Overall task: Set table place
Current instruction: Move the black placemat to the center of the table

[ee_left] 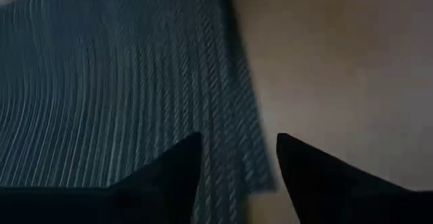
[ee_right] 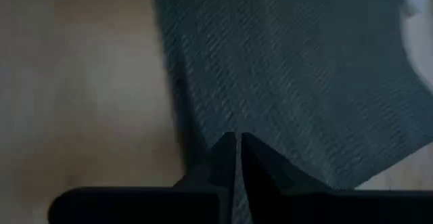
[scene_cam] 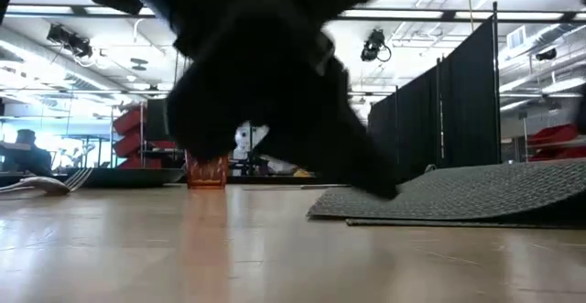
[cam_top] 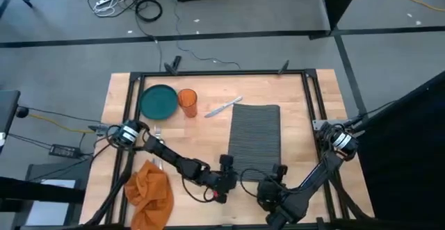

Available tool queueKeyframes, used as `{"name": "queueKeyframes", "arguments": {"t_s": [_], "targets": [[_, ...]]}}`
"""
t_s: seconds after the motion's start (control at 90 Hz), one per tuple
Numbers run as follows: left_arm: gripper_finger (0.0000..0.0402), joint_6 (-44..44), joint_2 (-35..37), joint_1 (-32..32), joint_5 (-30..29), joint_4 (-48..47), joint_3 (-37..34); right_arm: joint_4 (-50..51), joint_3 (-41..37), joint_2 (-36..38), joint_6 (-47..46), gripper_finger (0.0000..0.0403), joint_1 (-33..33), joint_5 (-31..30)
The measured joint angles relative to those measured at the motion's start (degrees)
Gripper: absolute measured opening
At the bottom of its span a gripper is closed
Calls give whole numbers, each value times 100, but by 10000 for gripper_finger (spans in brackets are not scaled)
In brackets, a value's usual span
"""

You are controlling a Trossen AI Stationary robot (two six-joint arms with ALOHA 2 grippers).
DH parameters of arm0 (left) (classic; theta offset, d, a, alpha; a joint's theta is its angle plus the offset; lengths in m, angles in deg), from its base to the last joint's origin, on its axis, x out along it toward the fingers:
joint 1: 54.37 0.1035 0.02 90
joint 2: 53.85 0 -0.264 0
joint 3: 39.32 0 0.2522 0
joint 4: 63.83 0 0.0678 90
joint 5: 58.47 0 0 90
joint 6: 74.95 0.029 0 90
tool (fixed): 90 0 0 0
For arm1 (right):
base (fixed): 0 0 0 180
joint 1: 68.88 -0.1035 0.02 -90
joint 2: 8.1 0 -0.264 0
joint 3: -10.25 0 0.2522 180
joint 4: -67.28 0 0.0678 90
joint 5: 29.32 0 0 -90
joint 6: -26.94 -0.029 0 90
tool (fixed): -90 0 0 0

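Grey ribbed placemat [cam_top: 254,137] is lying on the wooden table [cam_top: 208,136], right of centre, its near short edge close to the table's near edge. Left pincer [ee_left: 238,173] is hovering at the mat's near-left corner with fingers parted, the corner edge sitting in the gap, not yet clamped. Right pincer [ee_right: 238,149] is sitting at the mat's near-right corner, fingers pressed together on the mat fabric. In the low view that side of the mat is riding up off the table, so it looks pinched.

Toward the far-left corner of the table: teal plate [cam_top: 159,101], orange cup [cam_top: 188,102] just beside it, knife [cam_top: 223,107] near the mat's far-left corner. Orange napkin [cam_top: 151,194] is lying at the near-left corner, with a fork [scene_cam: 41,183] near the left edge.

Risks, as a guess: with only one corner held, a pull would be skewing or folding the mat. Left fingers closing slightly off would be missing the thin edge. Sliding the mat away from the near edge could be nudging the knife.
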Motion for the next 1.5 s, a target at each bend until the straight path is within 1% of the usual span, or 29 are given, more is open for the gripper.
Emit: {"name": "queueKeyframes", "arguments": {"t_s": [0.078,0.167,0.222,0.322,0.389,0.5,0.633,0.678,0.744,0.878,0.922,1.033,1.156,1.244,1.433,1.5], "targets": [[175,-220,65,-56,5,9,13,-14,52,22,64,18,-193,94],[175,-286,53,-125,20,-85,7,-93,52,26,45,44,-400,81],[175,-292,44,-159,20,-105,4,-96,24,10,41,65,-510,-87],[175,-297,49,-187,18,-73,6,-395,-242,-4,82,107,-639,-625],[175,-296,47,-190,20,-47,6,-672,-420,-8,349,133,-617,-771],[174,-298,49,-190,17,-33,6,-901,-763,-15,910,167,-501,-582],[174,-298,49,-190,7,12,6,-573,-860,-18,856,180,-320,-1018],[174,-298,49,-190,-3,33,6,-489,-884,-16,898,179,-228,-996],[174,-299,49,-190,-2,31,6,-431,-955,-16,1074,176,-116,-789],[174,-300,49,-190,-4,114,6,-825,-1168,-16,1330,169,-49,-348],[174,-298,49,-190,-4,131,6,-829,-1197,-16,1339,166,-55,-380],[173,-305,11,-176,-13,208,6,-611,-1226,-16,1016,158,-31,-566],[162,-399,-95,-144,-246,213,1,-491,-1226,-16,870,137,61,-575],[133,-381,-104,-140,-317,189,1,-499,-1226,-16,875,111,102,-569],[26,-243,-102,-188,-305,212,1,-487,-1226,-16,899,49,162,-497],[7,-250,-100,-194,-233,169,1,-485,-1226,-16,842,18,222,-375]]}}
